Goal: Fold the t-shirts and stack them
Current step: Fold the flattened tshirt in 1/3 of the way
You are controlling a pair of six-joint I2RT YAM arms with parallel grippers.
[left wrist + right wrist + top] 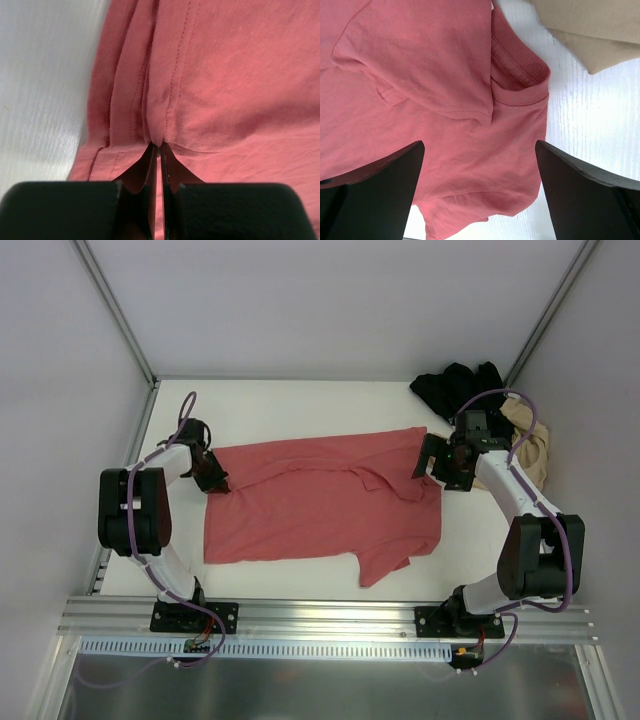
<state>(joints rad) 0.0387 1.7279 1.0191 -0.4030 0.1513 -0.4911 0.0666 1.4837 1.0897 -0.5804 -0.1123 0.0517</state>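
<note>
Centre: coral-red t-shirt spread nearly flat on the table, lying sideways, collar right, hem left.
Sleeves: one folded in over the chest, one poking toward the near edge.
Left hem: mostly flat, with just the folded-over layer's edge pinched by the left gripper.
Far right corner: black t-shirt, crumpled heap.
Right edge: beige t-shirt, rumpled, just beside the black.

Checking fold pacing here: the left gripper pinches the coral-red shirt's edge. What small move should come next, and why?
Probably the left gripper should shift the pinched edge of the coral-red t-shirt a little and lay it down, while the right gripper stays still. The left gripper is shut on the folded-over layer's edge, while the right one hangs open above the cloth, gripping nothing; this move likely needs only one end held.
</note>
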